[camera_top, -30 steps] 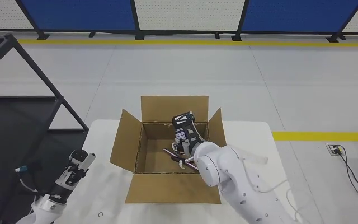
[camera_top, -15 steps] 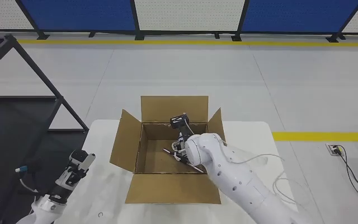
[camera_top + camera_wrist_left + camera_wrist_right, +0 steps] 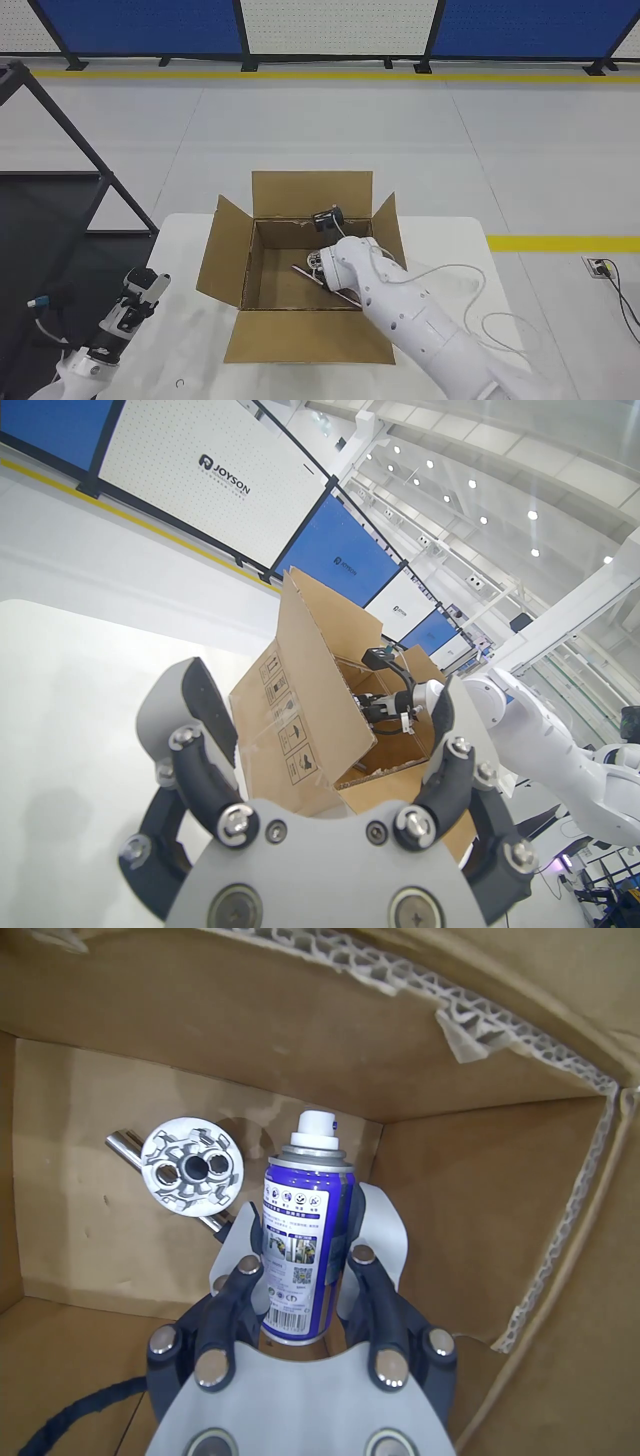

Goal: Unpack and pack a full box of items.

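Blue spray can pinched in right gripper, inside the box!
Nozzle away from the wrist, axis along the fingers; arm bent over the box rim; left gripper gapes outside.

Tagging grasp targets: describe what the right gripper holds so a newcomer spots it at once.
Find the open cardboard box on the white table; inside it, the right gripper clamps a spray can. It is blue-purple with a white nozzle, unlike the bare metal toothed disc on a rod beside it.
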